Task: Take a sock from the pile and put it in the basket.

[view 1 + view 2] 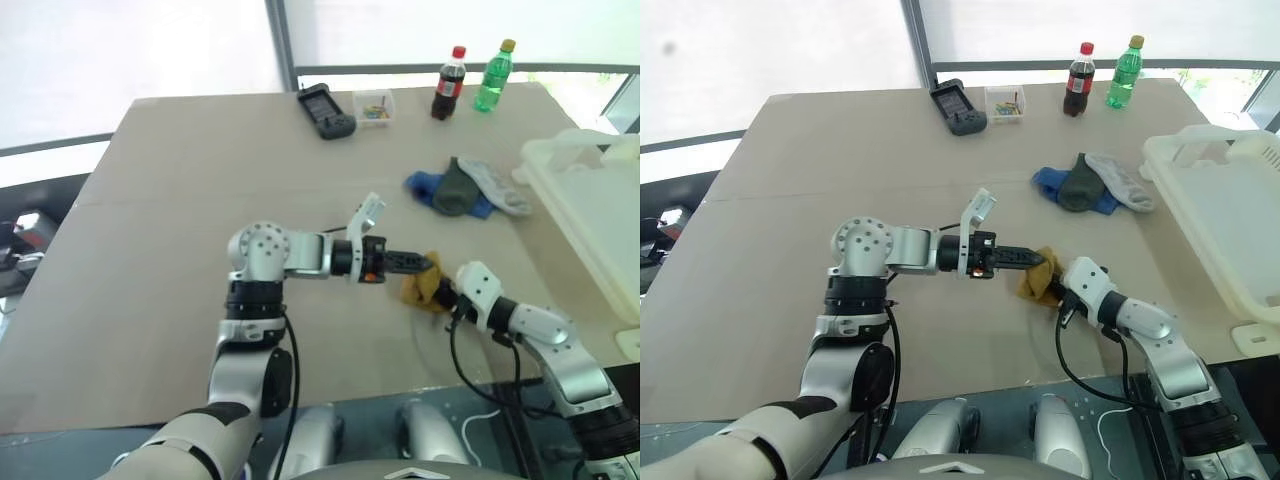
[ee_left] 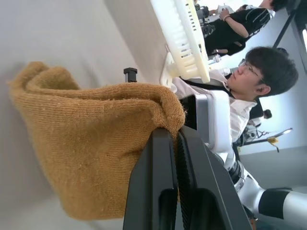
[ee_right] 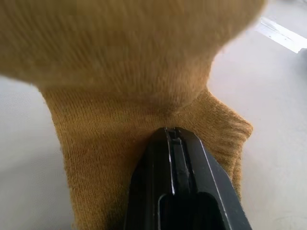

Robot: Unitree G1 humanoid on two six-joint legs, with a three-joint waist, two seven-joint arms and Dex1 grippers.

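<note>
Behind the pile (image 1: 468,188), seemingly Coca-Cola bottle (image 1: 449,84)

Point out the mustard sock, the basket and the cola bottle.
mustard sock (image 1: 1038,284), right eye view, on its bunched body between the two arms.
basket (image 1: 1215,215), right eye view, on its pale side wall.
cola bottle (image 1: 448,88), left eye view, on its dark body below the red cap.

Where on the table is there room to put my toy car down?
The table's whole left half is bare. A smaller free strip runs between the box of coloured bits and the sock pile. It is crowded where both grippers pinch the yellow sock, and by the basket.
</note>
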